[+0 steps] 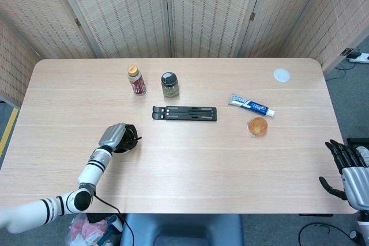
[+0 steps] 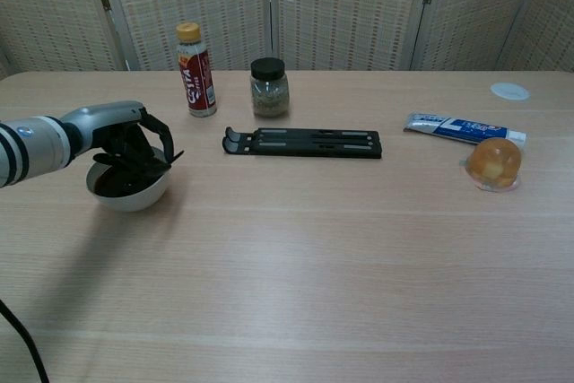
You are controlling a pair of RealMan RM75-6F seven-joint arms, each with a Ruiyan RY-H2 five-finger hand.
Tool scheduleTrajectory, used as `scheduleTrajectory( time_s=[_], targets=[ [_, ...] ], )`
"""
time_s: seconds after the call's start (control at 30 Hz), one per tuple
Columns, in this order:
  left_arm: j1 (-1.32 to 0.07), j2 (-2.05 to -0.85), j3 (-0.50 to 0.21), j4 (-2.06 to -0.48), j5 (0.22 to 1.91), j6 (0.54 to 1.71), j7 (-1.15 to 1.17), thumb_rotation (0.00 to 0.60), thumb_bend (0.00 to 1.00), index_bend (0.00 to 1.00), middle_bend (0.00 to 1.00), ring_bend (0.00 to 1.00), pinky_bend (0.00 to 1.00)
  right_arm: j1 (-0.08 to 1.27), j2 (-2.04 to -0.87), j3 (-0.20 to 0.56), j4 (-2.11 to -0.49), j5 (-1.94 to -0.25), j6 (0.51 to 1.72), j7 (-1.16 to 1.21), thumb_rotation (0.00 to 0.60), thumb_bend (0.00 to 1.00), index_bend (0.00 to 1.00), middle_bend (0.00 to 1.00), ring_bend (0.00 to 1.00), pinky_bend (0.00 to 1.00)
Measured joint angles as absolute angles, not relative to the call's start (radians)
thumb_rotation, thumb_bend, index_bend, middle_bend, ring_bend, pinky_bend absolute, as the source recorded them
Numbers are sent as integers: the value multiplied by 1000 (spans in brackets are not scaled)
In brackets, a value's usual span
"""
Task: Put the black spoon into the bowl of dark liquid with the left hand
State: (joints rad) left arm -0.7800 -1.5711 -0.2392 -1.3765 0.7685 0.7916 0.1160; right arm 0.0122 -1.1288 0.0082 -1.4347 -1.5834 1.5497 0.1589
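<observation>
spoon's basically at the bowl, just needs letting go

so going left to right: the left hand (image 2: 121,136) sits right on top of the bowl (image 2: 134,195), fingers curled down over the dark liquid. the black spoon (image 2: 154,166) looks pinched in those fingers, its dark handle poking out to the hand's right over the rim. from the head view the hand (image 1: 114,136) covers most of the bowl, so i can't tell if the spoon end is actually touching the liquid.

past the hand on its far side, a red-label bottle (image 2: 195,70) and then a small dark-lidded jar (image 2: 269,87). right of the hand, well apart, a flat black bracket thing (image 2: 303,143) lies across the table. further right again, a toothpaste tube (image 2: 462,127) with an orange ball in a clear cup (image 2: 493,163) just beside it, and a little white disc (image 2: 509,91) way out back.

the right hand (image 1: 349,168) hangs off the far right table edge, fingers spread, holding nothing.

my read: carrying is done, spoon is over or in the bowl. what's left is releasing it and pulling the hand away without tipping the bowl.
</observation>
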Motion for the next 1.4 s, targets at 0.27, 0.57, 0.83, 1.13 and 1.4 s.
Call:
scheduleTrajectory(
  time_s=[0.27,0.57,0.83,1.13,1.4],
  targets=[
    [-803,-1592,-257,-1323,726,810,151,600,586,674,1000,940,1000,9,-1133,11,-1427,-1581,1554,167,600,210,35,68,90,112],
    [-749,-1524,-232,-1439,780,873,146,600,297,226,787,732,1000,21,-1137,17,-1419,-1587,1548,172,600,210,35,68,90,112],
    [-692,-1486,-208,-1514,888,985,140,600,246,64,368,353,735,28,-1130,24,-1422,-1589,1550,171,600,210,35,68,90,112],
    [-614,-1440,-181,-1553,1036,1179,158,600,246,166,315,287,580,28,-1127,24,-1422,-1572,1532,168,600,211,35,68,90,112],
    [-452,-1391,-100,-1556,1192,1435,219,600,246,208,315,284,424,49,-1136,27,-1427,-1570,1503,168,600,221,35,68,90,112]
  ],
)
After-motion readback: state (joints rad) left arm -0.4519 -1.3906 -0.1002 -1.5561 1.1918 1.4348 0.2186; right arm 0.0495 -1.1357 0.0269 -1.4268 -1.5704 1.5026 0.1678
